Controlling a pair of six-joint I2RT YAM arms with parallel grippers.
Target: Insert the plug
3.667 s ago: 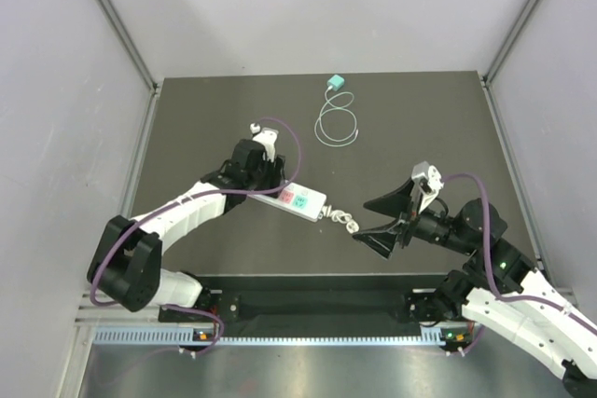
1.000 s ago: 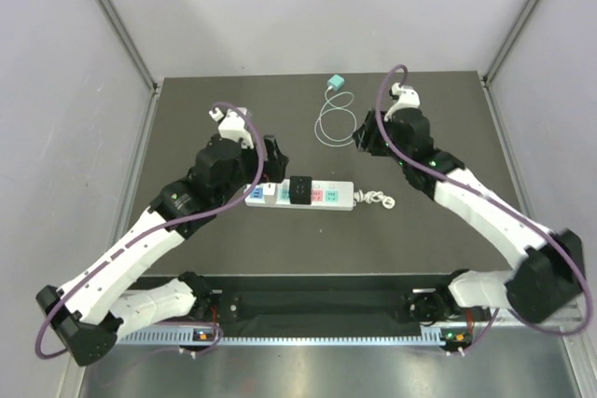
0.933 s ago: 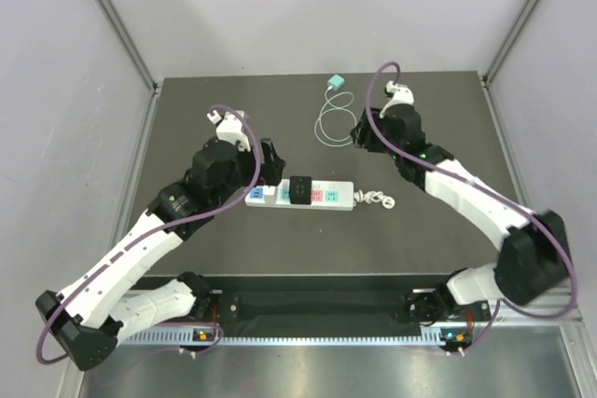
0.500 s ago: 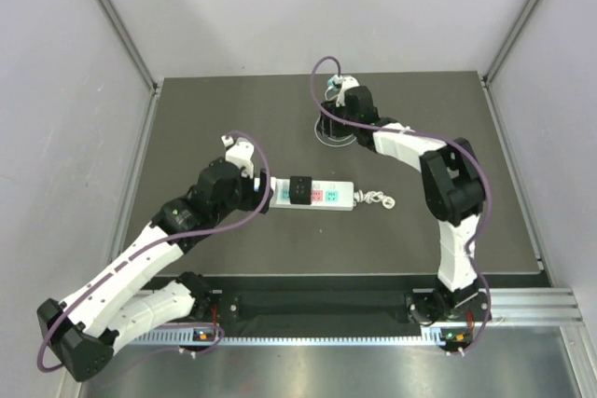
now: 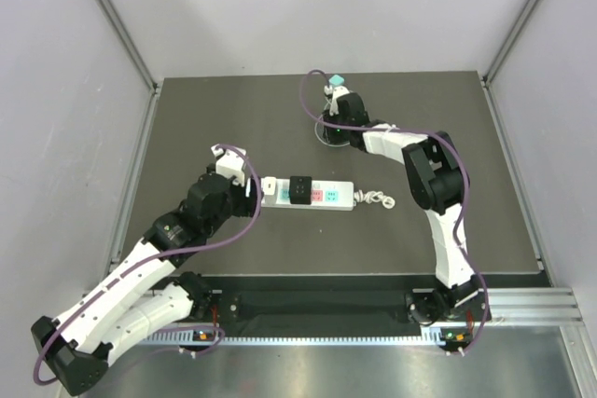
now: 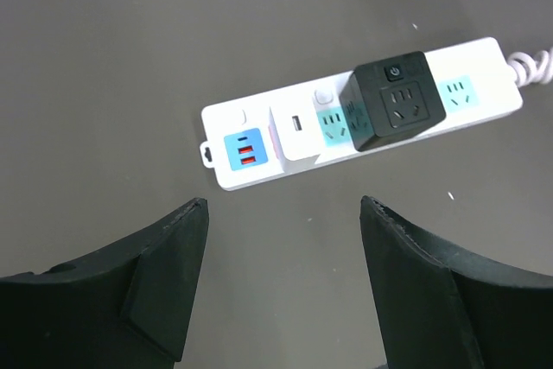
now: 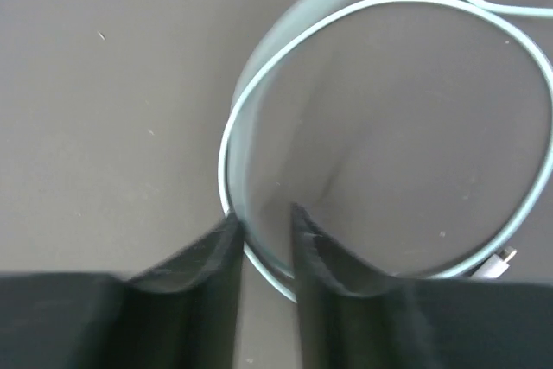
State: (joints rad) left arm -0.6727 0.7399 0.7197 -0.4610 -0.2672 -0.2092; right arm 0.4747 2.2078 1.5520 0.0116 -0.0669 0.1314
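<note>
The left gripper [image 6: 283,213] is spread over the dark counter [image 5: 233,109]. Just beyond it lies the white power strip [image 6: 259,140] carrying a black cube adapter [image 6: 393,105]; no readable writing. Farther off, the right gripper [image 7: 263,222] is closing around the pale teal looped cable [image 7: 251,118], the teal plug [image 5: 337,80] just beyond.

Glossy plastic power strip [image 6: 363,114], matt table [image 6: 130,49]

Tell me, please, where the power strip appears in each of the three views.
Top external: power strip at table centre, lying left to right, just right of the left gripper.
Left wrist: power strip in the upper half, slanting up to the right, beyond the open fingers.
Right wrist: not in it; only cable.
Shared landmark: black adapter plugged into the strip.
</note>
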